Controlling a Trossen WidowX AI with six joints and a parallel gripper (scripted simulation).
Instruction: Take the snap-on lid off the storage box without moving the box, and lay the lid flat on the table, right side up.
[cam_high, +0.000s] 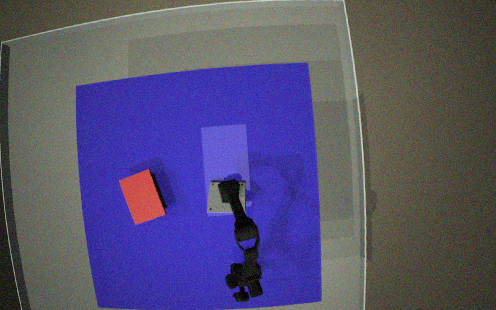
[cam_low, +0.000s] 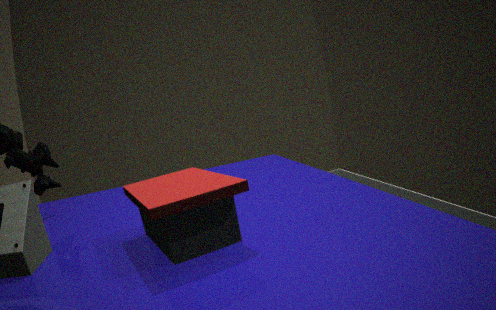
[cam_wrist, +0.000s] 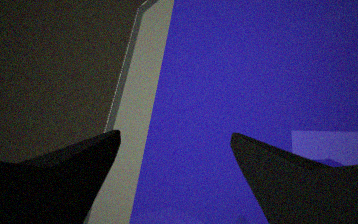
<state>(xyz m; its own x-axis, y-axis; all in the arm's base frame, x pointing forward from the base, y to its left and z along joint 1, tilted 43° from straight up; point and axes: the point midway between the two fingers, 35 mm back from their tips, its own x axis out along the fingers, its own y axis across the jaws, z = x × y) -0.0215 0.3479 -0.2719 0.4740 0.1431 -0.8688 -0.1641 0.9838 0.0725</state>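
The storage box (cam_high: 158, 192) (cam_low: 195, 227) is dark and stands upright on the blue surface. Its red lid (cam_high: 142, 197) (cam_low: 185, 187) lies flat on top, overhanging the dark walls. In the top view they are left of the arm. My gripper (cam_high: 249, 295) (cam_low: 58, 175) (cam_wrist: 177, 137) is open and empty. It is raised in the air, well away from the box, at the lower end of the arm in the top view and at the left edge in the exterior view. Neither box nor lid shows in the wrist view.
The grey pedestal (cam_high: 215, 204) (cam_low: 12, 232) with screw holes carries the arm's base, to the right of the box in the top view. A pale rectangular patch (cam_high: 225, 150) (cam_wrist: 325, 145) shows on the blue mat (cam_high: 125, 115) (cam_wrist: 225, 75). A light grey border (cam_high: 45, 150) (cam_wrist: 132, 100) surrounds the mat.
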